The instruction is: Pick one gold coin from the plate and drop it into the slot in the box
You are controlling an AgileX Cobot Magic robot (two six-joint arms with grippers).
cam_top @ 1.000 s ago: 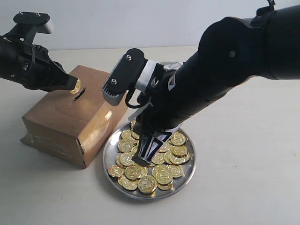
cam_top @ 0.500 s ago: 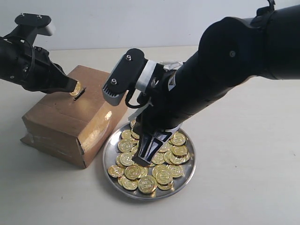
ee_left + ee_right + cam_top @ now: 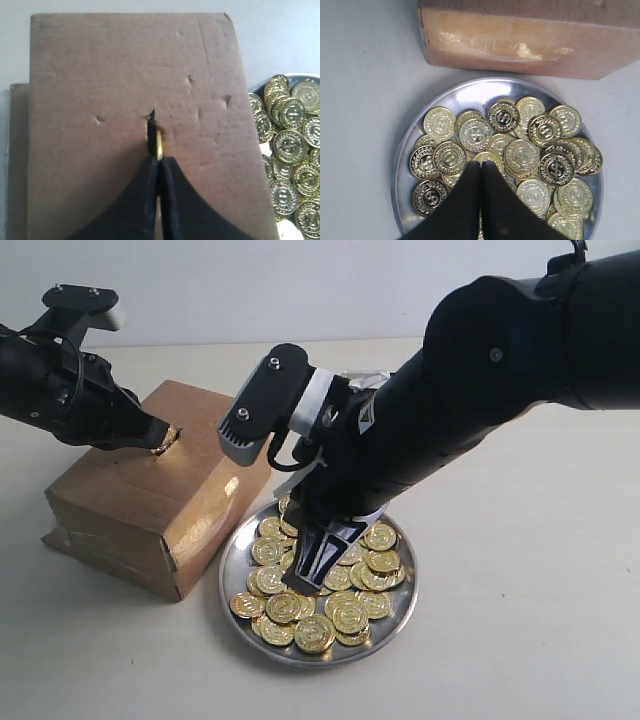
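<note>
Left pincer [image 3: 159, 161] is clamped on a thin gold coin [image 3: 159, 145], held edge-on right at the narrow dark slot [image 3: 151, 125] cut in the matte brown cardboard box [image 3: 100, 75]. Right pincer [image 3: 481, 170], its black tapered fingers pressed together, hangs over the embossed coins [image 3: 520, 155] heaped in the round, shiny metal plate [image 3: 465, 97], just beside the box on the pale table [image 3: 365, 75].
</note>
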